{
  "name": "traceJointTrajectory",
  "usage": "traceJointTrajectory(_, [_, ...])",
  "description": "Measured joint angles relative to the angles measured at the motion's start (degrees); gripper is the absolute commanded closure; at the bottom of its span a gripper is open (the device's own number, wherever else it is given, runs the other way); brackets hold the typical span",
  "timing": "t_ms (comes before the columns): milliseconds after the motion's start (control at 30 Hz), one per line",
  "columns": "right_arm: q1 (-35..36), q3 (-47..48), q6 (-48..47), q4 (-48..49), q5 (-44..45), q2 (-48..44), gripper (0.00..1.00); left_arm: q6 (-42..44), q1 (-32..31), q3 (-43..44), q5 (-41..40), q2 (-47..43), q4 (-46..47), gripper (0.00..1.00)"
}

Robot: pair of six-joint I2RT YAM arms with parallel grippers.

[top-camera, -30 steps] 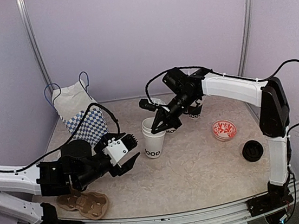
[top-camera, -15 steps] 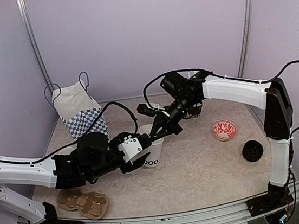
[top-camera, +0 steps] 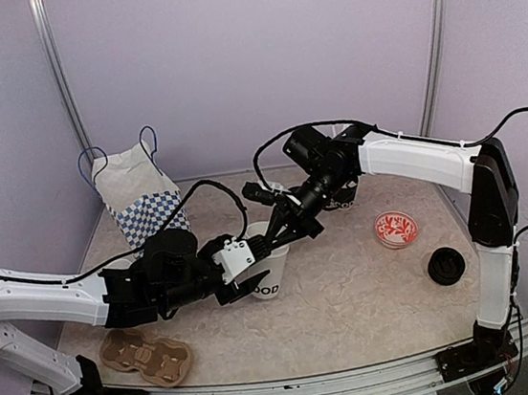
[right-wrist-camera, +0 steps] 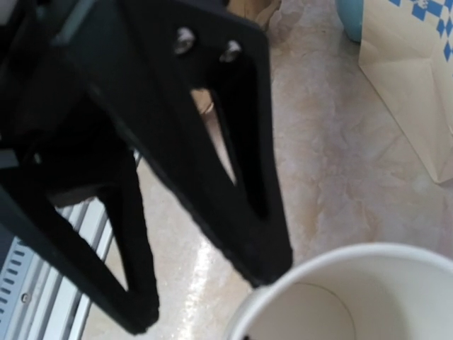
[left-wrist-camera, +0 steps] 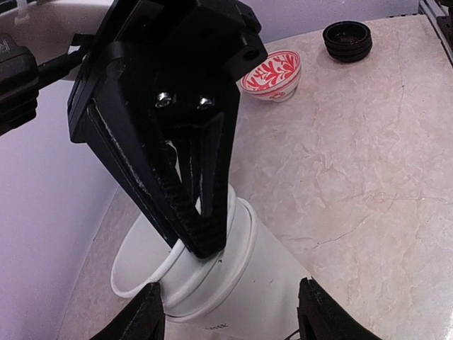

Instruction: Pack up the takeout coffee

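Two nested cups [top-camera: 268,272] near the checked bag [top-camera: 145,207]: right gripper [left-wrist-camera: 202,244] apparently nipped onto the inner cup [left-wrist-camera: 141,263] rim, left gripper [left-wrist-camera: 233,319] spread astride the outer cup [left-wrist-camera: 272,283], so clamp that firmly, then lift straight.

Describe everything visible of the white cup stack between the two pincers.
The cup stack is two white paper cups, one nested in the other. It is lidless, is held up above the marbled table and has black lettering near its base. The right pincer pinches the inner cup's rim. The left pincer straddles the outer cup's lower wall, but contact is unclear.
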Motion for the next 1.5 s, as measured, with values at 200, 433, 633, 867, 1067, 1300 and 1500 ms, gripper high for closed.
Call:
traceJointTrajectory(200, [-0.13,0.02,-0.07,-0.72,0.5,0.02,1.0,-0.66,0.61,0.94,0.57,1.25,-0.5,0.4])
traceJointTrajectory(433, [-0.37,0.04,-0.09,-1.05,3.19,0.0,1.0,-1.42,1.29,2.84,0.42,3.85,-1.51,0.42])
traceJointTrajectory(633, [-0.35,0.68,0.55,-1.2,4.57,0.17,1.0,-1.51,1.36,2.99,-0.9,5.31,-1.46,0.42])
traceJointTrajectory(867, [-0.37,2.05,0.81,-1.49,4.96,0.33,1.0,-1.6,1.51,3.63,-2.38,5.77,-0.87,0.44])
traceJointTrajectory(1067, [-0.52,2.08,0.55,-2.23,7.32,0.33,1.0,-1.81,1.68,5.55,-2.91,8.44,-1.88,0.47])
traceJointTrajectory(1300, [-0.74,2.49,0.09,-2.34,7.58,0.33,1.0,-2.32,2.14,6.36,-3.5,10.95,-4.74,0.48])
traceJointTrajectory(1500, [-0.72,2.51,-0.13,-2.23,7.56,0.33,1.0,-2.75,2.1,6.36,-4.07,11.26,-5.75,0.47])
